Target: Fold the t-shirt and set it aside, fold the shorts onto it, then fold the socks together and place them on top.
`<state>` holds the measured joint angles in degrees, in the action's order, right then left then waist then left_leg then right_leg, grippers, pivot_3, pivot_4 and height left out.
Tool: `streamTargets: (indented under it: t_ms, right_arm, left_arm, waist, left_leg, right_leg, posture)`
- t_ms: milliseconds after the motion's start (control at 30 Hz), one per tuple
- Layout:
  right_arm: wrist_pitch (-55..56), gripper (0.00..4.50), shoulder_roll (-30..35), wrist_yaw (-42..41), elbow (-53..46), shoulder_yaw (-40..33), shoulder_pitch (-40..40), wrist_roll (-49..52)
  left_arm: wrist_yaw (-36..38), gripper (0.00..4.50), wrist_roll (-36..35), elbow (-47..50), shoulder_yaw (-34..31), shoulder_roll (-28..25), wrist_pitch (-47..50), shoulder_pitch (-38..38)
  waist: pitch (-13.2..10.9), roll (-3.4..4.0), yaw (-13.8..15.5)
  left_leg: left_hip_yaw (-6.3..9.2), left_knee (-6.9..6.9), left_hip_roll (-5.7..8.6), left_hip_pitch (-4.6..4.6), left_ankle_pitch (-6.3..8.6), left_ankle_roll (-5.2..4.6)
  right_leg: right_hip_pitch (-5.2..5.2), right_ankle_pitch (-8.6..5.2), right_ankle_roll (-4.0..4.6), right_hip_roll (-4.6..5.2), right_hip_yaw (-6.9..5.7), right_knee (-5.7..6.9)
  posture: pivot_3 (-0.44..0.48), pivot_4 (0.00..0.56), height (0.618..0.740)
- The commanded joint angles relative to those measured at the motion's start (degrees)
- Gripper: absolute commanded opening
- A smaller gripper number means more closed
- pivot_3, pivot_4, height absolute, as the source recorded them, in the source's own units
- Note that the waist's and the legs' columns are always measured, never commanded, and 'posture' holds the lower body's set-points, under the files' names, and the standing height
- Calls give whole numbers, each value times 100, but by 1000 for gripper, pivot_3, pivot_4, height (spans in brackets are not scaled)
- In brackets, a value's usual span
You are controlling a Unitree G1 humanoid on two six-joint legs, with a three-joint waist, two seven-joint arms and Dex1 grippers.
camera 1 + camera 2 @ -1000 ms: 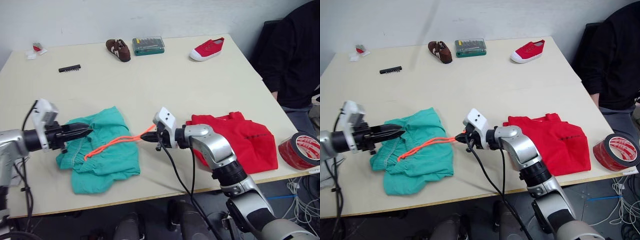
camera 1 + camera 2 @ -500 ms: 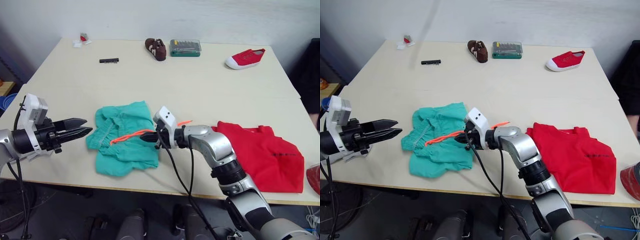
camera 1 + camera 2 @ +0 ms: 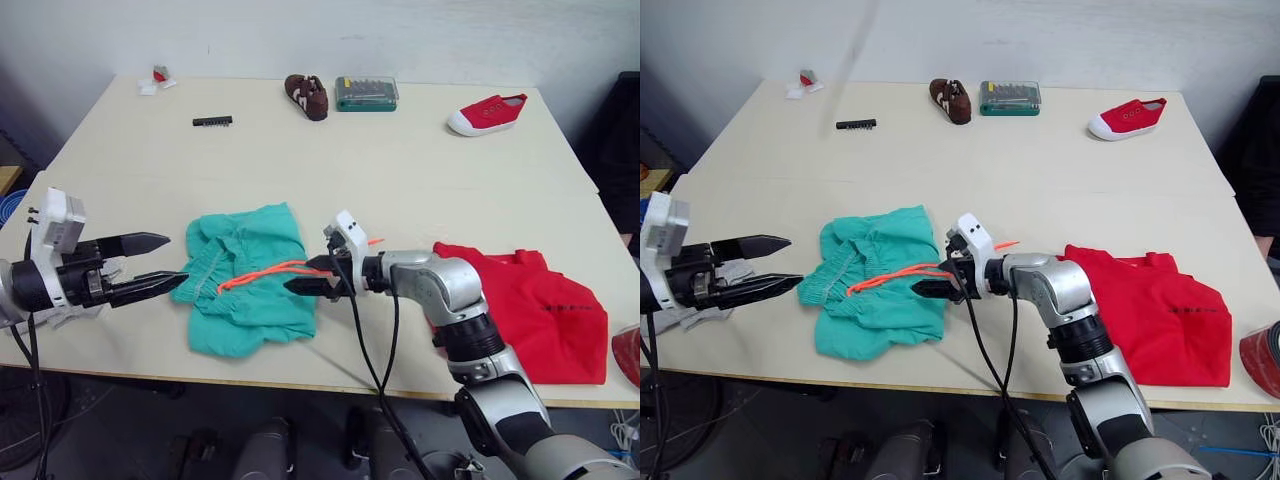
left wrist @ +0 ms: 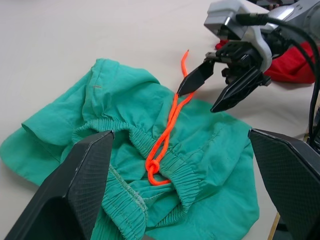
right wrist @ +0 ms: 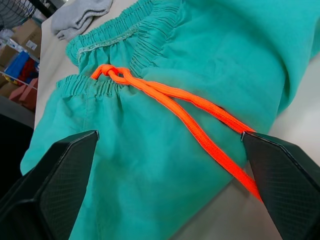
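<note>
The teal shorts [image 3: 250,285] lie crumpled near the table's front edge, with the orange drawstring [image 3: 268,272] lying loose across them. My right gripper [image 3: 299,276] is open over the shorts' right edge, its fingers on either side of the drawstring and holding nothing. My left gripper [image 3: 176,261] is open just left of the shorts. The red t-shirt [image 3: 545,310] lies folded at the front right, beyond my right arm. Grey socks [image 5: 82,15] lie past the waistband, by my left gripper.
At the far edge are a brown shoe [image 3: 305,96], a green case [image 3: 366,93], a red sneaker [image 3: 487,113], a black bit strip [image 3: 212,121] and a small red-and-white item [image 3: 157,78]. A red tape roll [image 3: 630,355] sits at the front right corner.
Both grippers have opened. The right one has let go of the orange drawstring, which now lies slack on the shorts. The camera view has also shifted.
</note>
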<state>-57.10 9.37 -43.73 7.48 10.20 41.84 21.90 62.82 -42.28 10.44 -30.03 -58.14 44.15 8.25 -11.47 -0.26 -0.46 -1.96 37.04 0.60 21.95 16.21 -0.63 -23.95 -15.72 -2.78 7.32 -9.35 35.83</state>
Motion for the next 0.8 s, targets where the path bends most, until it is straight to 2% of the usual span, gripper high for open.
streamTargets:
  t_ms: [33, 133, 233, 367, 600, 800]
  right_arm:
    - [429, 4475, 51, 167, 362, -64, 210, -185]
    - [177, 4475, 185, 116, 307, -304, 279, 58]
    - [-692, 4475, 756, -119, -76, -923, 282, 676]
    - [-952, 4475, 787, -38, -16, -860, 109, 776]
    - [-996, 4475, -142, 122, 309, -470, 5, 858]
    - [-534, 4475, -1035, 246, 1109, -215, 420, 687]
  left_arm:
    - [9, 4500, -25, 138, -313, -109, -102, -106]
    - [-5, 4500, -23, 200, -361, -97, -121, -192]
    - [-73, 4500, 40, 280, -366, -4, -247, -353]
    - [-150, 4500, 3, 306, -317, 6, -305, -341]
    - [-108, 4500, 51, 86, -110, -63, -445, -59]
    - [-74, 4500, 140, -10, 154, -24, -567, 143]
  waist:
    - [0, 0, 1]
    - [-1, 0, 5]
    - [-4, 2, 52]
    - [-2, -3, 20]
    - [-3, -2, -144]
    - [-2, -3, -145]
  left_leg:
    - [-5, 1, -1, -2, 1, -1]
    - [-16, 3, -1, -4, 4, -4]
    - [-15, 4, -2, 1, 12, -9]
    - [-17, 6, -3, 8, 24, -13]
    - [-36, 3, -44, 1, 30, 11]
    - [-49, 4, -67, -12, 35, 22]
  right_leg:
    - [-2, 0, 0, -1, 5, 0]
    - [-8, 1, -1, 1, 19, -1]
    - [-11, 1, -1, 2, 20, -6]
    - [-13, 2, -2, 2, 20, -18]
    - [-14, 4, 2, -42, 27, -1]
    - [-21, 8, 12, -68, 48, 1]
  posture:
    - [0, 150, 740]
    - [0, 150, 740]
    - [0, 150, 740]
    - [0, 150, 740]
    - [0, 150, 740]
    - [0, 150, 740]
